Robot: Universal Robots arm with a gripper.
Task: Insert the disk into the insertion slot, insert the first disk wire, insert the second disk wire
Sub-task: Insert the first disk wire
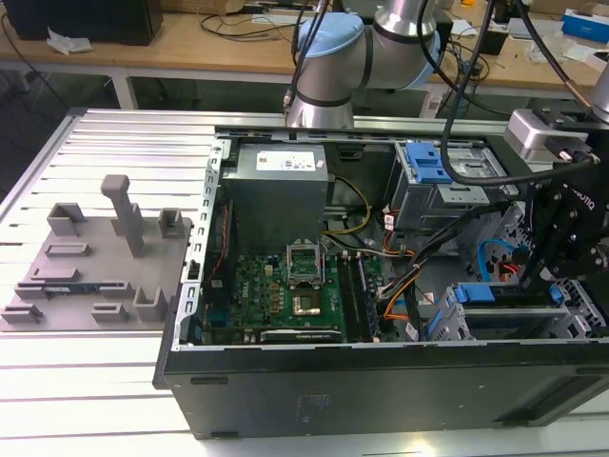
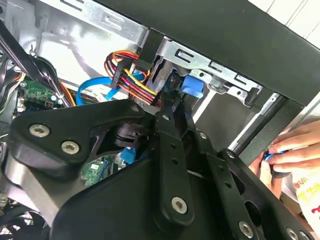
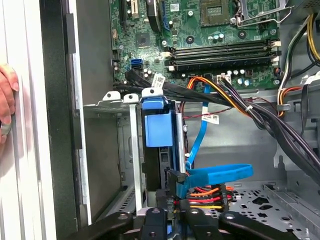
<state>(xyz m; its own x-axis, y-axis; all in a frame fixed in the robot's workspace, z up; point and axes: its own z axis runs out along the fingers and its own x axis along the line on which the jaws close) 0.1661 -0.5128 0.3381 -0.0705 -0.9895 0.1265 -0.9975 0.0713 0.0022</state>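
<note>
The disk [image 3: 158, 125], in its blue carrier, sits inside the insertion slot [image 3: 112, 100], a low grey metal cage at the case's front corner; it also shows in the exterior view [image 1: 495, 295]. A flat blue disk wire [image 3: 220, 174] ends in a black plug against the disk's end. Just beside it, a disk wire of red, yellow and orange strands [image 3: 205, 196] runs to a black plug between my fingers. My gripper [image 3: 171, 216] is shut on that plug, right at the disk's end. In the second wrist view the same strands [image 2: 134, 75] lead to my gripper [image 2: 167, 102].
A person's hand [image 3: 7, 100] is at the table's edge, away from the case, seen too in the second wrist view [image 2: 292, 147]. A taller grey bay with blue latch [image 1: 433, 167] stands behind. Thick black cables [image 3: 260, 117] cross above the motherboard [image 1: 285, 295]. A grey fixture plate [image 1: 95, 267] lies on the exterior view's left.
</note>
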